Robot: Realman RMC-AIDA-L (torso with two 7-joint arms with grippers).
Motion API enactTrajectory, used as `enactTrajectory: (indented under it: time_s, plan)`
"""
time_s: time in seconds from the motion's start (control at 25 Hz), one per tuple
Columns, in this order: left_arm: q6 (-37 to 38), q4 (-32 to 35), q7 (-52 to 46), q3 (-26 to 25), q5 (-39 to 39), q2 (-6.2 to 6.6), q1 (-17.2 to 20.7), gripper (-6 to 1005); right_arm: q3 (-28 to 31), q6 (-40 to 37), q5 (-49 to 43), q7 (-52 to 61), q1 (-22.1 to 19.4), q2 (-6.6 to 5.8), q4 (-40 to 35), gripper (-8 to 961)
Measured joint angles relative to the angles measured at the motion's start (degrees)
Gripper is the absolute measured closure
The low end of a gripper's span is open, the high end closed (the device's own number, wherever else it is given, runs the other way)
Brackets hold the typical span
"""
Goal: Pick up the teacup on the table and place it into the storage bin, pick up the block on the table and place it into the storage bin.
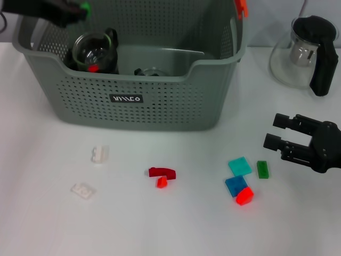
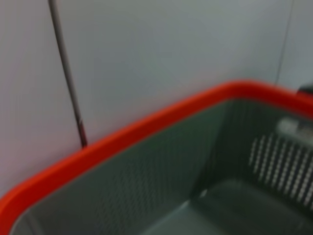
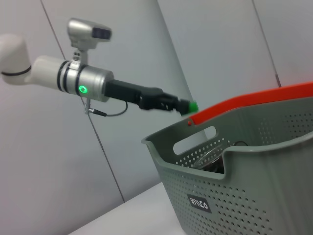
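Note:
The grey-green storage bin (image 1: 160, 109) stands at the back of the table. A glass teacup (image 1: 96, 49) with a dark handle lies inside it at the left, a small red piece showing under the glass. My left gripper (image 1: 80, 10) hovers over the bin's back left corner, shut on a small green block (image 1: 84, 7). The right wrist view shows that block (image 3: 192, 105) above the bin's orange rim (image 3: 254, 98). The left wrist view shows the orange rim (image 2: 122, 132) and the bin's inside. My right gripper (image 1: 277, 132) hangs open and empty at the right.
Loose blocks lie in front of the bin: two white ones (image 1: 99, 154), a red arc (image 1: 162, 172), a small orange one (image 1: 161, 182), and teal (image 1: 240, 166), green (image 1: 262, 169), blue (image 1: 234, 185) and red (image 1: 244, 196) ones. A glass teapot (image 1: 298, 53) stands back right.

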Motion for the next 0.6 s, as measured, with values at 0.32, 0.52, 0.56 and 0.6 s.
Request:
enactTrajectory:
  time_s: [0.32, 0.52, 0.56, 0.6]
  plan:
    - [-6.71, 0.6, -4.39, 6.08, 7.61, -2.93, -0.31, 827, -0.11, 0.04, 0.0, -0.03, -0.13, 0.02, 0.04, 194]
    - [-8.42, 0.78, -5.73, 6.88, 9.35, -3.53, -0.25, 824, 0.0, 0.06, 0.0, -0.03, -0.43, -0.03, 0.04, 194]
    - [-8.45, 0.89, -5.75, 6.95, 9.31, -3.54, -0.24, 746, 0.0, 0.09, 0.0, -0.03, -0.44, -0.02, 0.04, 194]
    - [-8.44, 1.2, -5.77, 6.97, 9.23, -3.61, -0.18, 669, 0.01, 0.14, 0.0, -0.04, -0.44, -0.02, 0.05, 194]
